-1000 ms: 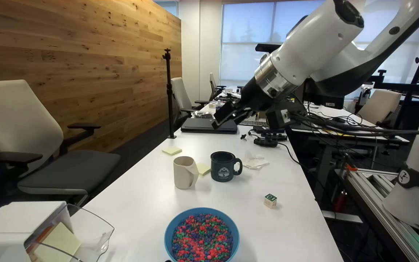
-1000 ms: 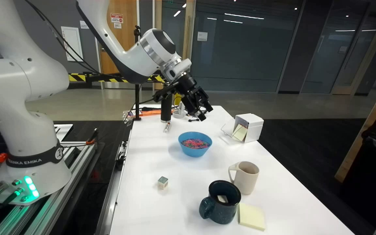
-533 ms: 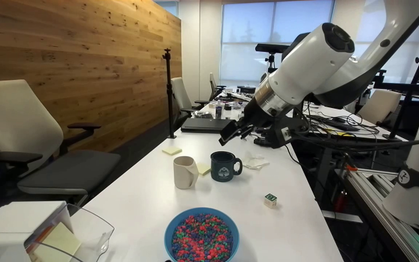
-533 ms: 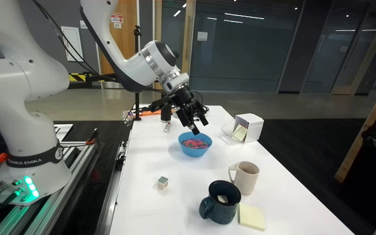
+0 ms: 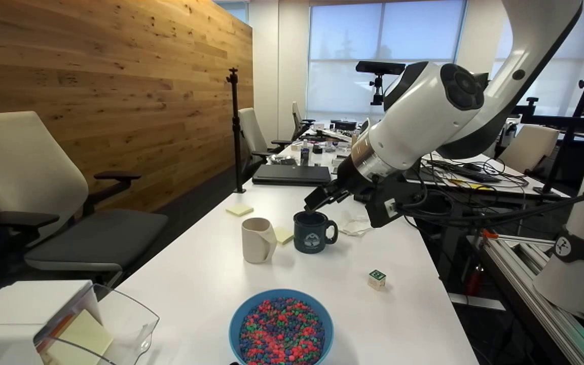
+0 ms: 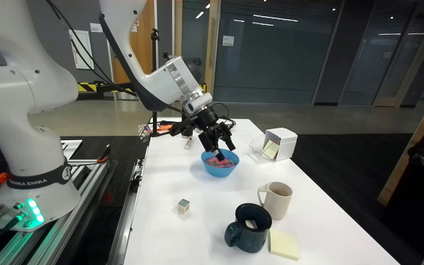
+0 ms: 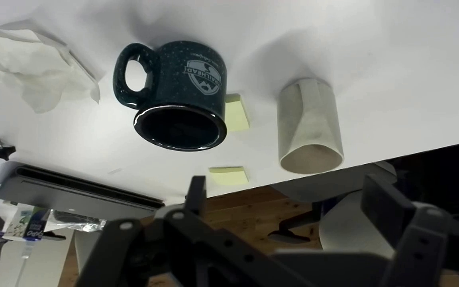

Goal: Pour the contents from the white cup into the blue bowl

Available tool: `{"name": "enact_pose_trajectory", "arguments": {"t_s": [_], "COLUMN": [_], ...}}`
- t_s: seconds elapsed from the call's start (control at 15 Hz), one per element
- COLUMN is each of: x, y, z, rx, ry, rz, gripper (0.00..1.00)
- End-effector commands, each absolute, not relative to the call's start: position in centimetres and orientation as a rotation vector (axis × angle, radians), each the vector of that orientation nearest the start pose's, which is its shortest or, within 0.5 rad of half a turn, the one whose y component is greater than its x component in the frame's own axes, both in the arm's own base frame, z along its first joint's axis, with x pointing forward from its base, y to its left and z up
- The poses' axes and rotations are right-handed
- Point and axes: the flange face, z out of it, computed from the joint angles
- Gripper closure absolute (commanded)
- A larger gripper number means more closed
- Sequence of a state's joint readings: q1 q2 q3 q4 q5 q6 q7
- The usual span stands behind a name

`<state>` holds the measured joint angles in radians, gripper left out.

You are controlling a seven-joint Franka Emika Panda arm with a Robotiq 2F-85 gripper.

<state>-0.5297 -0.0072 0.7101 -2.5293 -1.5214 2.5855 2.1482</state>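
The white cup (image 5: 255, 243), cream-coloured with a handle (image 6: 265, 189), stands upright beside the dark mug. From the wrist camera this white cup (image 7: 311, 115) shows its mouth, only bare inner wall visible there and its bottom hidden. The blue bowl (image 6: 219, 171) rests farther along the table, full of pink, blue and green bits; its rim (image 5: 235, 329) also appears in an exterior view. My gripper (image 7: 284, 181) is open with nothing between its fingers (image 7: 197, 195). It hangs tilted in the air between bowl and cups, apart from both, as both exterior views show my gripper (image 6: 225, 152).
A dark mug (image 7: 183, 75) stands close by the cup. Around them lie yellow sticky notes (image 5: 240, 209), crumpled tissue (image 5: 357, 226) and a small letter cube (image 5: 377, 280). A white box (image 6: 286, 143) sits near the bowl; a black stand (image 5: 236, 126) rises at the table edge.
My gripper has come down steadily toward the table over the last second, the arm lowering with it, and has stayed open. Cup, mug and bowl have not moved.
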Motion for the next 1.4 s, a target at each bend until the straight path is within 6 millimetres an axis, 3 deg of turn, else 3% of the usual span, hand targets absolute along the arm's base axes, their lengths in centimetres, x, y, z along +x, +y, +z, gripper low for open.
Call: {"name": "enact_pose_trajectory", "arguments": {"t_s": [0.0, 0.33, 0.87, 1.33], "x": [45.2, 46.3, 51.2, 52.9], "y": [10.7, 11.2, 9.5, 9.5], "z": [25.5, 23.0, 24.1, 23.0], "rx": [-3.009, -3.050, -3.013, -3.010], "ry": [0.958, 0.934, 0.968, 0.962], "rz": [-1.265, -1.207, -1.227, -1.194], "gripper": [0.00, 0.00, 0.00, 0.00]}}
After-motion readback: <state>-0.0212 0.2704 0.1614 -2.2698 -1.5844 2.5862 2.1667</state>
